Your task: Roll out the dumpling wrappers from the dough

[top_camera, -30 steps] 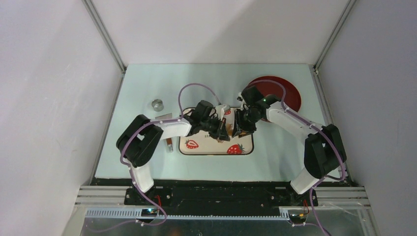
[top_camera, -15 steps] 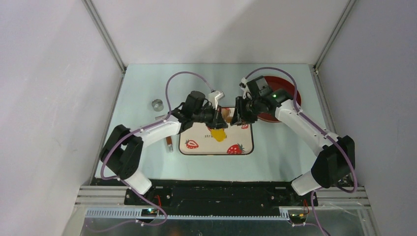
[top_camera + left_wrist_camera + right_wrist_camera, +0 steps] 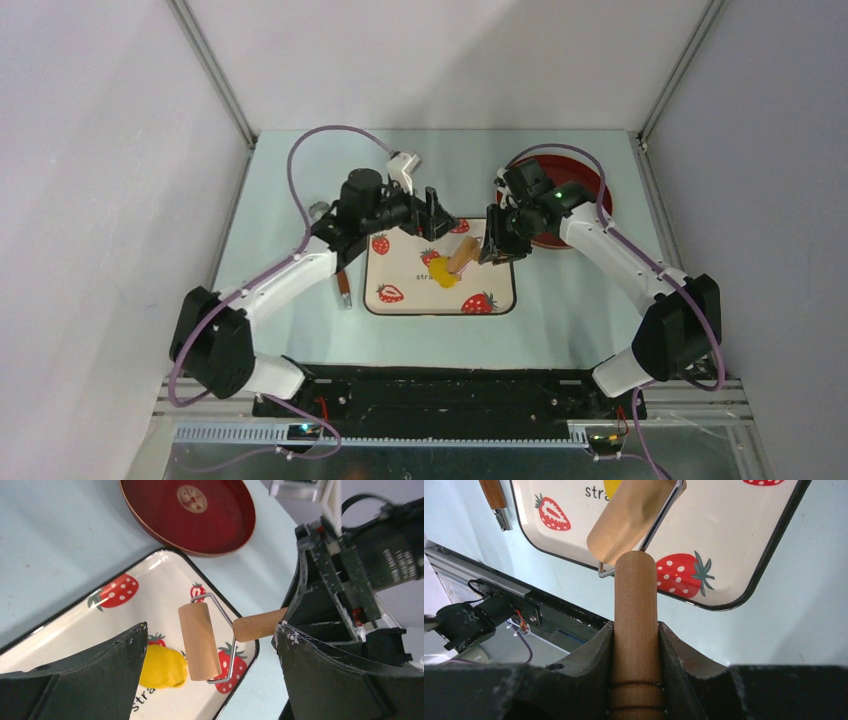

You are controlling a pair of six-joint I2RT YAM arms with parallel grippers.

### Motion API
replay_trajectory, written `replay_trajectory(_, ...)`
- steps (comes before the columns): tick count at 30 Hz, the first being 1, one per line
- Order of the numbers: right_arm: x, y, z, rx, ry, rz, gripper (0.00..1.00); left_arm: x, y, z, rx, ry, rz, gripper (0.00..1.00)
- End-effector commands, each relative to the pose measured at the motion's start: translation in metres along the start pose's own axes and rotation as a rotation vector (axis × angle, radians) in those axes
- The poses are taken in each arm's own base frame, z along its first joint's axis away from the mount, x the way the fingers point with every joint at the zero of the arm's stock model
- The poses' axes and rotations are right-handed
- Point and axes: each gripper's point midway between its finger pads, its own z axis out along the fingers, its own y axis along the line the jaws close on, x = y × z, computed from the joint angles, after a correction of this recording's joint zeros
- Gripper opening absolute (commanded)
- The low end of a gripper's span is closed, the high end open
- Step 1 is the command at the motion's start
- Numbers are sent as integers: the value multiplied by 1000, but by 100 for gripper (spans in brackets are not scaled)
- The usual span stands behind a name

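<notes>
A yellow patch of dough (image 3: 446,276) (image 3: 160,666) lies on the strawberry-print tray (image 3: 400,262) (image 3: 60,632). My right gripper (image 3: 493,246) (image 3: 635,626) is shut on the wooden handle (image 3: 635,630) (image 3: 257,625) of a small rolling pin. Its drum (image 3: 462,256) (image 3: 199,640) (image 3: 629,525) sits just right of the dough, at its edge. My left gripper (image 3: 437,208) (image 3: 211,626) is open and empty, above the tray's far edge, apart from the roller. The dumpling wrappers are out of view.
A dark red plate (image 3: 570,190) (image 3: 190,510) sits beyond the tray at the far right. A wooden-handled tool (image 3: 343,288) (image 3: 494,495) lies left of the tray. A small metal ring cutter (image 3: 317,208) peeks out behind my left arm.
My left gripper has opened, let go of the roller and pulled back toward the far left. The right gripper keeps the handle, and the drum now sits by the uncovered dough.
</notes>
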Motion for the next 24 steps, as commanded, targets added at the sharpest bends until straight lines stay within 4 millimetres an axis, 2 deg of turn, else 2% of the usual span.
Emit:
replay_trajectory(1, -10, 5, -15, -8, -64, -1, 0, -34, 1, -20, -44, -122, 8, 100)
replay_trajectory(6, -16, -7, -31, 17, -145, 10, 0, -54, 5, -52, -96, -221, -15, 100)
replay_trajectory(9, -17, -23, -46, 35, -227, 46, 0, -64, 9, -75, -137, -289, -48, 100)
replay_trajectory(16, -10, -60, -82, 66, -430, 144, 0, -70, 29, -124, -253, -450, -199, 100)
replay_trajectory(17, -4, -64, -85, 64, -453, 153, 0, -63, 38, -128, -273, -456, -252, 100)
replay_trajectory(18, 0, -72, -84, 81, -457, 174, 0, -64, 37, -135, -272, -480, -279, 100)
replay_trajectory(21, 12, -82, -94, 77, -505, 215, 0, -44, 55, -145, -329, -465, -369, 100)
replay_trajectory(24, 24, -93, -95, 87, -528, 250, 0, -29, 60, -151, -311, -420, -420, 100)
